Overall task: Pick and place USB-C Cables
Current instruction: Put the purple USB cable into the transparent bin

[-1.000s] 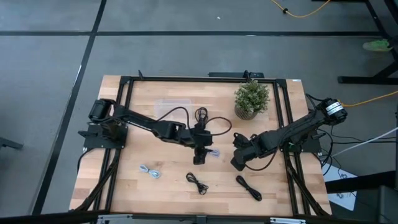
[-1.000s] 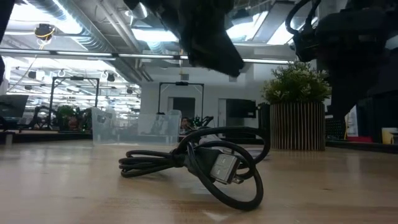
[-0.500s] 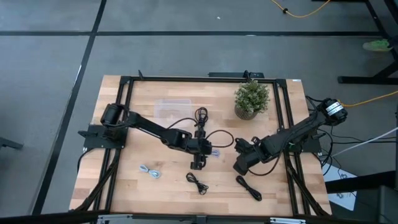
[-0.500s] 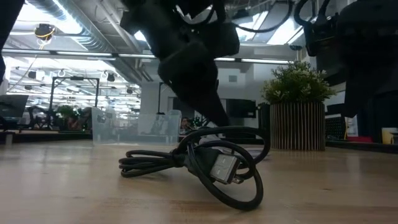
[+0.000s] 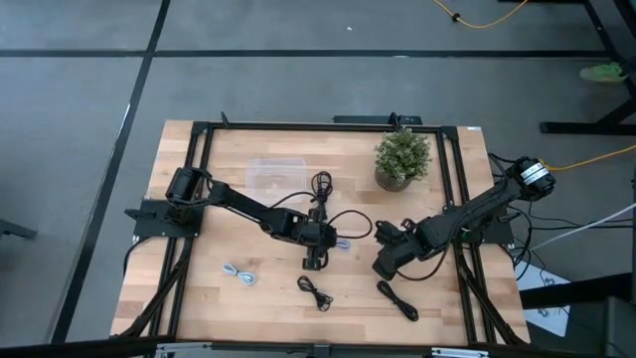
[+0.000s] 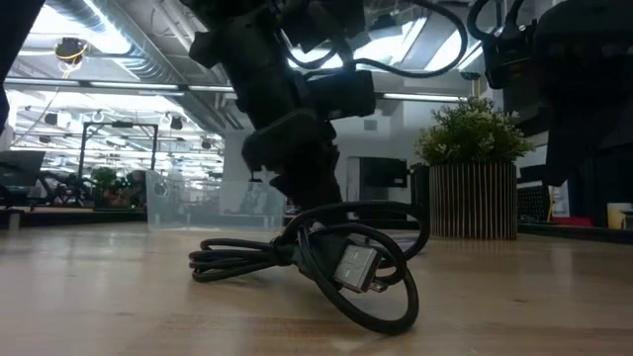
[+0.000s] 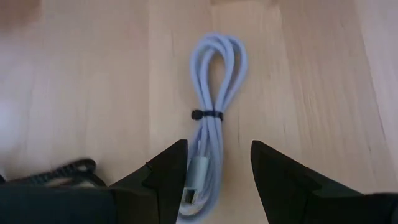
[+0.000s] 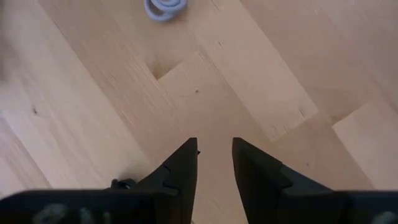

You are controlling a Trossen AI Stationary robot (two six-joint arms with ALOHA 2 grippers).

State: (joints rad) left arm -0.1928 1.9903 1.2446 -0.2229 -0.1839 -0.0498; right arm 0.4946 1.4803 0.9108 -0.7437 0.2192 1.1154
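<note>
A pale grey-white USB-C cable [image 7: 212,118], coiled and tied at its middle, lies flat on the wood near the table's middle [image 5: 343,243]. My left gripper [image 7: 217,165] is open and low over it, one finger on each side of its connector end; whether they touch it does not show. My right gripper [image 8: 214,152] is open a little above bare wood [image 5: 383,267]. A second pale cable [image 5: 239,274] and two black cables [image 5: 314,291] [image 5: 397,298] lie toward the near edge. A third black cable [image 5: 321,184] lies beside the clear container [image 5: 275,174].
A potted plant [image 5: 402,159] stands at the far right, also seen in the low view [image 6: 475,173]. The black cable [image 6: 326,259] fills the low view's front, with my left arm [image 6: 292,129] behind it. A black frame [image 5: 199,139] runs around the table.
My left gripper has come down and a little toward the near edge, onto the pale cable at the table's middle, staying open. My right gripper has shifted slightly toward the near edge, then kept still. The cables have not moved.
</note>
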